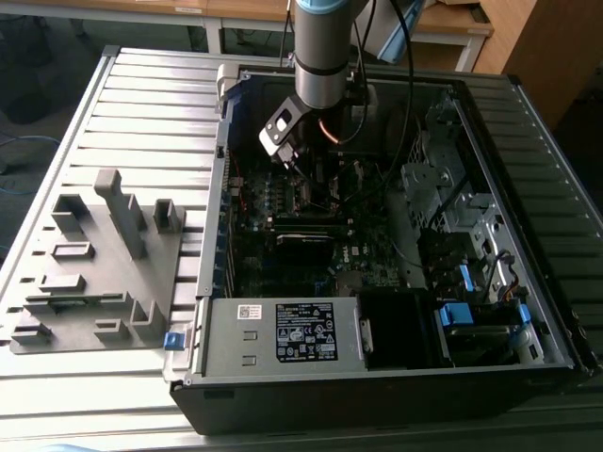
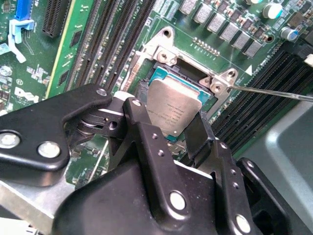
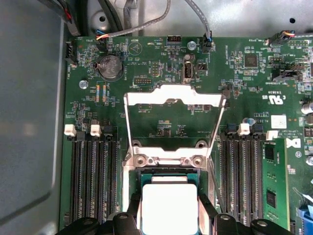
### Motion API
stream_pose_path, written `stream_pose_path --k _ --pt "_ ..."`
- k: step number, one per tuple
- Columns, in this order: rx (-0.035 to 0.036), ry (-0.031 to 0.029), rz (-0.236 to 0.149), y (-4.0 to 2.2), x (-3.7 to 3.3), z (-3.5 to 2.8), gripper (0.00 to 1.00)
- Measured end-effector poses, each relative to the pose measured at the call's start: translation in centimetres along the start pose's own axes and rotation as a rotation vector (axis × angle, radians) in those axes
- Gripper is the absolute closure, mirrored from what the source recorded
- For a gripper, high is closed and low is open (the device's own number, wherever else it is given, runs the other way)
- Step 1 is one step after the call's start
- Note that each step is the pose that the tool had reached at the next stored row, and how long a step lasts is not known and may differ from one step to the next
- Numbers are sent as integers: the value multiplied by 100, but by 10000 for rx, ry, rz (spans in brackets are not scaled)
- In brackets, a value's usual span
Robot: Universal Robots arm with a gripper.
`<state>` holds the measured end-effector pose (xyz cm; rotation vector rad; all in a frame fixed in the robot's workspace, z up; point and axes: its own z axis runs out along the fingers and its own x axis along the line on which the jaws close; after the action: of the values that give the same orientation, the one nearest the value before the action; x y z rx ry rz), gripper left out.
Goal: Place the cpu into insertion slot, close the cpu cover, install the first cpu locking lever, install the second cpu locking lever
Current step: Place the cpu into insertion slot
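I see one silver-topped square cpu [image 3: 169, 205] pinched in my black gripper [image 2: 168, 106] over one dark insertion slot [image 2: 187, 73].

Little print is legible enough to read. Dark label [image 1: 306, 331] on the power-supply housing [image 1: 221, 330]: lines too small. cpu [image 2: 173, 110] top: faint, illegible engraving. Green circuit board [image 3: 234, 93]: white triangle sign [image 3: 135, 47].

We held our arm [image 1: 323, 47] almost vertical in the upper centre of the exterior view, wrist turned downward. The gripper [image 1: 300, 168] hung just below it. In both wrist views our two black jaws sat on opposite sides of the cpu [image 2: 173, 105], pressed against its edges.
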<state>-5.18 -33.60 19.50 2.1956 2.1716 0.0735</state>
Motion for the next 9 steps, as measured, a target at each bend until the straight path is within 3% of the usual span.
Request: stream_pose_path --k 2,4,9 --pt "1 10 0 0 -1 -1 46" --pt "2 64 1 0 -1 -1 46" --pt "1 74 3 5 -4 7 46"
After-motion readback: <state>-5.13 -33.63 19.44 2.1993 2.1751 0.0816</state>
